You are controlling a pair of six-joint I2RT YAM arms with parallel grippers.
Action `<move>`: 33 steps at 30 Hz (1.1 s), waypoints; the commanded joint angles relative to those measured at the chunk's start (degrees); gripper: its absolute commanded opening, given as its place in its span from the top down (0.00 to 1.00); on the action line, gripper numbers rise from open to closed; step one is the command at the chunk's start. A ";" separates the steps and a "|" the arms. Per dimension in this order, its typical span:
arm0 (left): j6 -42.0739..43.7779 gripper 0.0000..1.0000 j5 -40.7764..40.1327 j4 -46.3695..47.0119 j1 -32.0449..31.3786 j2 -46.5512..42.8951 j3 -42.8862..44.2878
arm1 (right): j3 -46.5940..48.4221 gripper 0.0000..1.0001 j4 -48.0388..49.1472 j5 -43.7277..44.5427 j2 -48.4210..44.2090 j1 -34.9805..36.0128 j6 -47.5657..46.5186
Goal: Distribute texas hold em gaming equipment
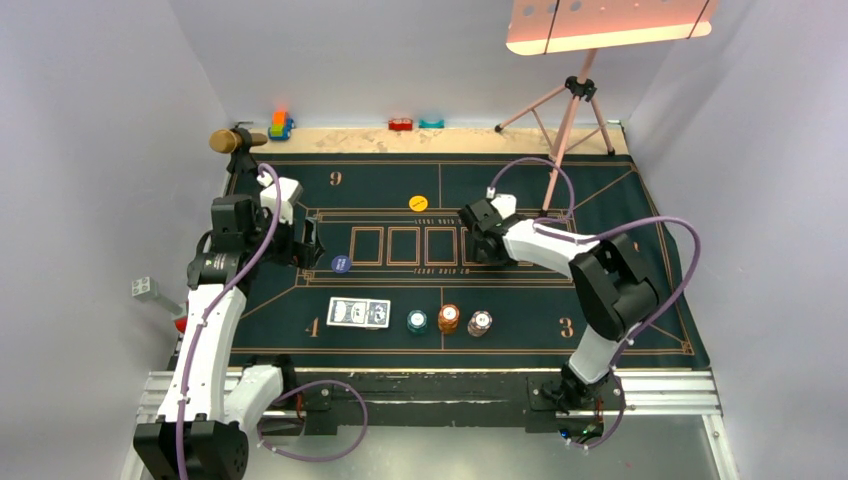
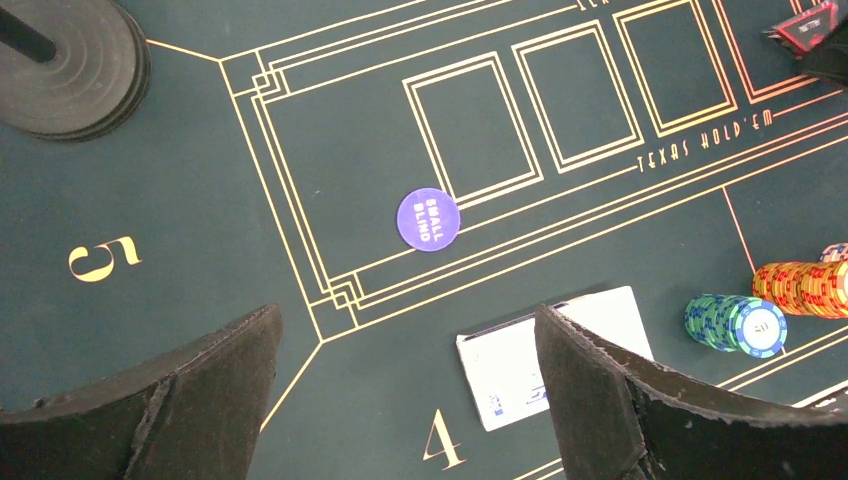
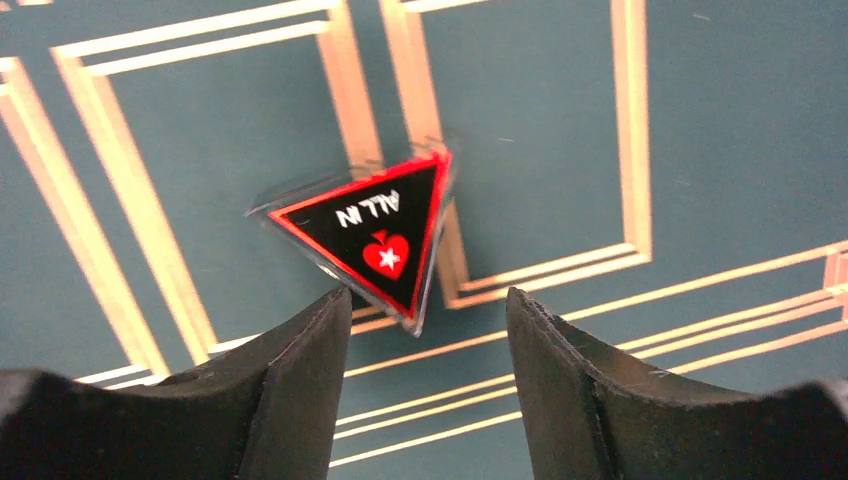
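Note:
A black and red "ALL IN" triangle [image 3: 370, 235] lies on the mat across the gold line of a card box. My right gripper [image 3: 428, 295] hovers low over it, open, its fingertips just short of the triangle's near corner and nothing between them. In the top view the right gripper [image 1: 480, 240] hides the triangle. My left gripper [image 2: 405, 312] is wide open above the mat near the "4". A purple "SMALL BLIND" disc [image 2: 428, 219] lies ahead of it. The blue-backed cards [image 1: 358, 313], teal chips [image 1: 417, 321], orange chips [image 1: 449, 318] and white-grey chips [image 1: 480, 323] sit along the near side. A yellow disc [image 1: 418, 202] lies farther back.
The dark green gold-lined mat [image 1: 620, 320] covers the table. Small colourful toys [image 1: 281, 124] and a brown object [image 1: 230, 140] line the back edge. A tripod [image 1: 570, 100] stands at the back right. A black round base [image 2: 70, 65] sits left of the left gripper.

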 commanded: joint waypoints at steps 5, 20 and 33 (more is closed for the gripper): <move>1.35 0.00 0.59 1.09 0.40 -1.05 0.30 | -4.78 0.42 -7.49 3.94 -8.55 -8.43 0.95; 1.61 0.00 0.76 0.76 0.37 -1.78 0.36 | 7.47 0.29 -1.88 -0.92 -2.70 -7.96 -5.09; 1.73 0.00 0.55 0.82 0.41 -1.77 0.56 | 8.73 0.28 -2.55 -0.89 5.63 -8.00 -3.90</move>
